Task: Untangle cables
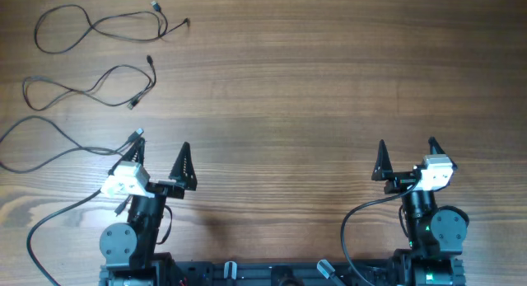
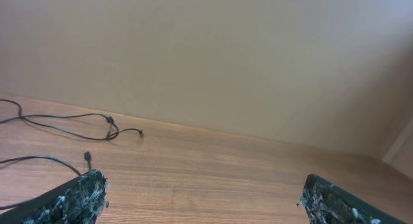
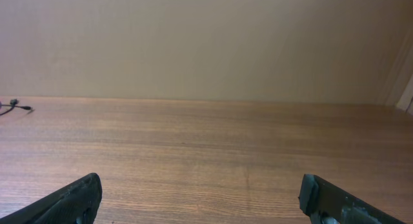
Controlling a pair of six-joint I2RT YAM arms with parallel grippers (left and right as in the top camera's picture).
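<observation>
Three thin dark cables lie apart as loose wavy strands at the table's left. The far one (image 1: 123,16) is at the top, the middle one (image 1: 119,67) lies below it, and the near one (image 1: 37,119) ends in a silvery plug just beside my left gripper's outer finger. My left gripper (image 1: 160,154) is open and holds nothing. In its wrist view (image 2: 203,198) two cables (image 2: 64,119) lie ahead to the left. My right gripper (image 1: 408,152) is open over bare wood, far from the cables. Its wrist view (image 3: 201,192) shows only a plug end (image 3: 13,108) at the far left.
A thicker black arm cable (image 1: 58,216) loops over the table beside the left arm's base, and another (image 1: 358,216) curves by the right arm's base. A plain beige wall (image 2: 258,56) rises behind the wooden table (image 1: 288,80).
</observation>
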